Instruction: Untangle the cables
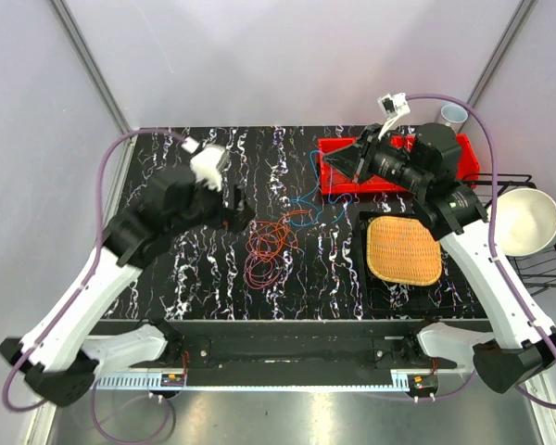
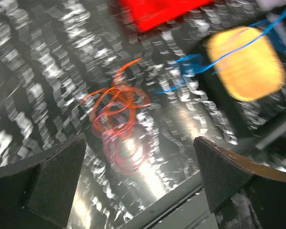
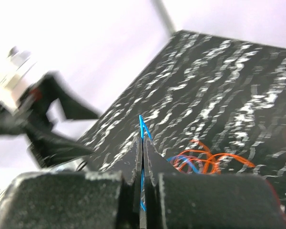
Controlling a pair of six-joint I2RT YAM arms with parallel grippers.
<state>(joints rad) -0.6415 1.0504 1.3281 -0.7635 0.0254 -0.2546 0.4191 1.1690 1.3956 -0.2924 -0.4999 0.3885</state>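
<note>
The cables lie in a tangle mid-table: orange-red loops [image 1: 271,243] and pink ones [image 2: 126,151], with a blue cable [image 1: 306,193] running back right. My right gripper [image 1: 334,159] hangs over the red tray's left end, shut on the blue cable [image 3: 142,125], whose bend sticks out above the closed tips [image 3: 142,139]. Orange loops [image 3: 207,161] lie beyond it. My left gripper [image 1: 239,211] is just left of the tangle. In the blurred left wrist view it stands open [image 2: 139,138] above the orange-red loops [image 2: 117,102], with nothing between its fingers [image 2: 52,181].
A red tray [image 1: 352,178] sits at the back right. In front of it a woven yellow basket [image 1: 404,248] rests on a black tray. A white bowl [image 1: 524,221] sits on a wire rack at the right edge, and a cup [image 1: 452,113] stands behind.
</note>
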